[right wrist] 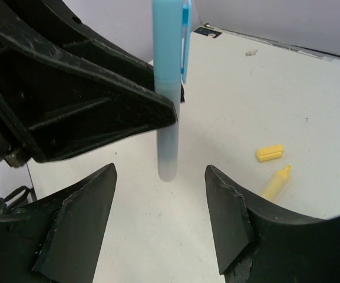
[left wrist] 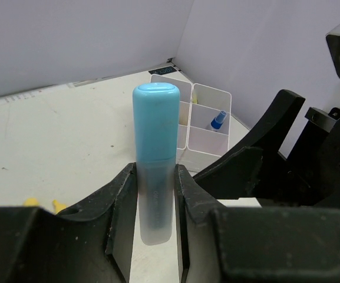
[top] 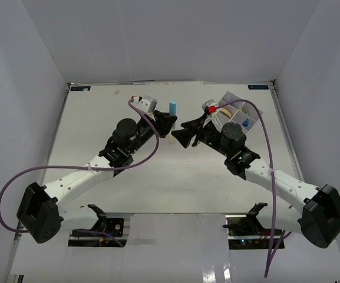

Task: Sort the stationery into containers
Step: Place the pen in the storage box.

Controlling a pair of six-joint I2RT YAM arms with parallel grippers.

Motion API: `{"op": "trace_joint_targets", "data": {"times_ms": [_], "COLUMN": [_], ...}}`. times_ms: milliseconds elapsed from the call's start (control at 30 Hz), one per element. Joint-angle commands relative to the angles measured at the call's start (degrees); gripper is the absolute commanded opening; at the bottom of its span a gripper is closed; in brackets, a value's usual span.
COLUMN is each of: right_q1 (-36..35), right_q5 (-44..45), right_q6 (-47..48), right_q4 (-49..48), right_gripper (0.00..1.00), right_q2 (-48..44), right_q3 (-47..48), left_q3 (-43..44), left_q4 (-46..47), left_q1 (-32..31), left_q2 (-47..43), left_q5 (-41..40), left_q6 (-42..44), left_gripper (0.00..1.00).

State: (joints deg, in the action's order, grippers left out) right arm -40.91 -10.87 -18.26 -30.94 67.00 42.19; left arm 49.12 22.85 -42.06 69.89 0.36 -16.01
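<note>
1. The blue-capped marker [top: 172, 108] stands upright with its cap up, over the far half of the desk [top: 99, 118]. It appears lifted clear of the surface.
2. The left jaws pinch it on the frosted barrel, just under the cap seam.
3. The right jaws are spread wide, 1 on either side of the barrel's bottom end, and neither touches it. It looks like a handover setup, which is my read only.
4. Handling: it's a light, stiff plastic tube. It's smooth and round, so it will likely swivel or slip in a 2-sided pinch. The cap carries a clip and may pull off, so I'd avoid squeezing there.
5. Best hold, I'd judge, is the bare barrel end below the left jaws, taken square-on. That stub is short, so there is little margin.
6. The tray [top: 231, 96] is white with 6 compartments and sits far right, just behind the right arm. A small blue-capped bottle [top: 247, 123] is already in 1 compartment.
7. Room: the 2 jaw sets are nearly nose to nose, with open desk to the left and front.
8. The right arm's purple cable [top: 264, 127] arcs over the tray edge, a possible snag. Tray walls are thin and upright, so I'd come in from above.
9. A yellow block [right wrist: 269, 153] and a yellow pen [right wrist: 276, 184] lie loose on the desk beyond the marker, apart from the jaws.
</note>
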Motion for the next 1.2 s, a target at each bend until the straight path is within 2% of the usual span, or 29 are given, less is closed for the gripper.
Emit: {"op": "trace_joint_targets", "data": {"times_ms": [0, 67, 167, 333, 700, 967, 1067, 1167], "right_q1": [-0.1, -0.1, -0.2, -0.2, -0.1, -0.4, -1.1, -1.4], "right_q5": [0.2, 0.2, 0.9, 1.8, 2.3, 1.0, 0.7, 0.7], "right_q6": [2.1, 2.5, 3.0, 3.4, 2.2, -1.0, -1.8, -2.0], "right_q4": [6.8, 9.7, 15.5, 22.8, 20.9, 19.2, 18.9, 18.5], "right_gripper": [0.69, 0.71, 0.71, 0.71, 0.70, 0.68, 0.66, 0.58], "right_q2": [-3.4, -5.2, -7.1, -7.9, -2.0, 4.4, 5.2, 5.5], "right_q3": [-0.7, -0.2, 2.1, 10.0, 17.8, 19.7, 19.2, 18.9], "left_q3": [-0.5, -1.2, -1.5, -1.0, -4.4, -6.0, -6.2, -6.0], "left_q4": [-0.8, -1.9, -5.0, -10.7, -9.0, -7.4, -6.9, -7.0], "left_q1": [0.1, 0.1, 0.1, 0.1, 0.1, 0.1, 0.1, 0.1], "left_q2": [-3.6, -4.4, -5.3, -5.7, -6.7, -9.0, -9.1, -8.6], "left_q5": [-1.0, -0.5, 4.9, 8.9, 13.2, 12.2, 11.1, 11.2], "left_q6": [5.2, 6.7, 10.4, 15.6, 15.7, 15.7, 15.7, 15.7], "left_gripper": [0.18, 0.17, 0.18, 0.19, 0.19, 0.21, 0.20, 0.21]}}
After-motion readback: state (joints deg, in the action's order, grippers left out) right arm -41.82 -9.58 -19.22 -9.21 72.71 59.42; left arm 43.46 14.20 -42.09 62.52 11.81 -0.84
